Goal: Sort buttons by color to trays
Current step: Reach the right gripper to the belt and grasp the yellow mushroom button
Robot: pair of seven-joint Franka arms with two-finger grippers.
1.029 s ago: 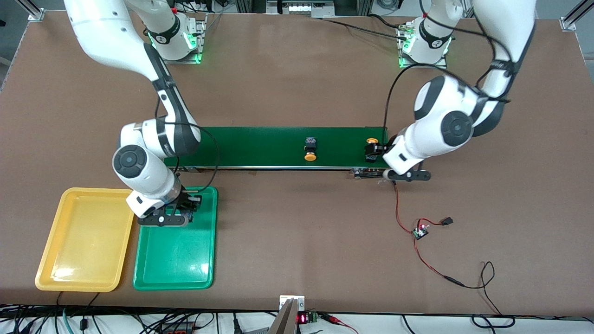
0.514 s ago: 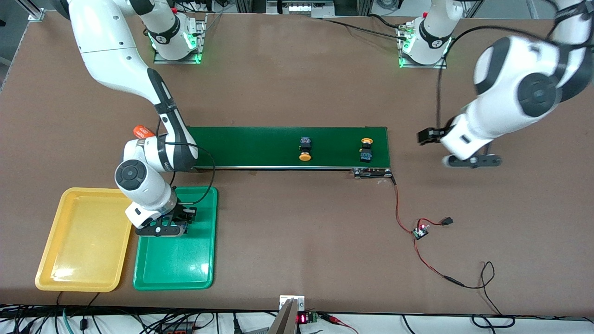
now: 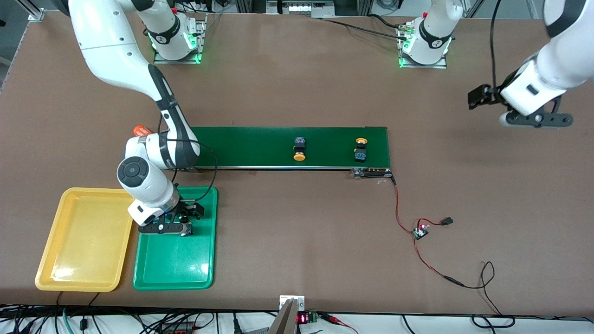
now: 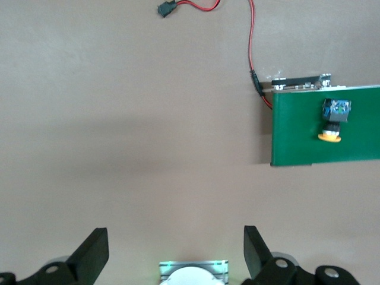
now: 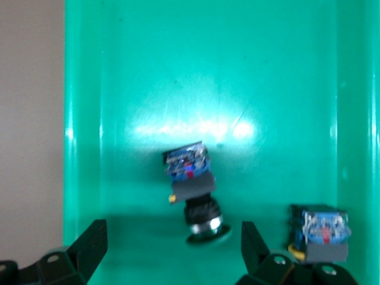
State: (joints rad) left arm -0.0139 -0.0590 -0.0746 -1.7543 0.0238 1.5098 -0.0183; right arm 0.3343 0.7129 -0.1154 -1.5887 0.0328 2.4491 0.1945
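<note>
Two green-capped buttons lie in the green tray [image 3: 176,264]: one [image 5: 193,190] tipped on its side between the spread fingers of the right pincer [image 5: 172,255], the other [image 5: 319,233] close beside it near the tray's wall (its cap is hidden, so only the black-and-blue body shows). The right pincer [image 3: 178,222] hangs low over the end of the green tray that lies farther from the front camera, its fingers wide and holding nothing. The yellow tray [image 3: 81,241] sits just beside the green one, at the right arm's end of the desk [image 3: 297,83].

Two yellow-capped buttons lie on the dark green conveyor belt [image 3: 260,144]: one [image 3: 299,149] about midway along it, the other [image 3: 360,149] near the belt's end toward the left arm. An orange cylinder [image 3: 140,130] peeks out at the belt's end toward the right arm.

The left pincer [image 3: 487,99] is up over bare desk at the left arm's end, well apart from the belt, fingers wide [image 4: 95,255] and empty.
</note>
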